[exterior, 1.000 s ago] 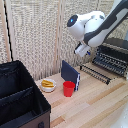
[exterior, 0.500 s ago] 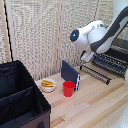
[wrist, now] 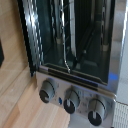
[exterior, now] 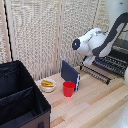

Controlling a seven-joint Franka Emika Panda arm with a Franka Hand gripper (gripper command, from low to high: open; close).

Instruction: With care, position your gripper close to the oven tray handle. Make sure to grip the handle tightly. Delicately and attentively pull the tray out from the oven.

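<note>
In the exterior view the oven [exterior: 122,48] stands at the right edge, mostly cut off. Its open glass door [exterior: 113,64] lies in front of it, with the long thin handle rail [exterior: 95,74] along its near edge. My white arm comes down from the upper right. My gripper [exterior: 86,61] hangs just above the rail's left end and is too small to read. In the wrist view the oven [wrist: 118,45] fills the frame, with its dark cavity, thin tray bars [wrist: 63,30] and three knobs [wrist: 71,100]. No fingers show there.
An upright dark blue box [exterior: 70,74] stands just left of the rail. A red cup [exterior: 68,88] and a white bowl with yellow contents [exterior: 48,85] sit on the wooden table [exterior: 95,107]. A big black fabric bin [exterior: 20,97] fills the lower left.
My arm has come down and swung a little toward the door rail. The door, box, cup and bowl have not moved.
</note>
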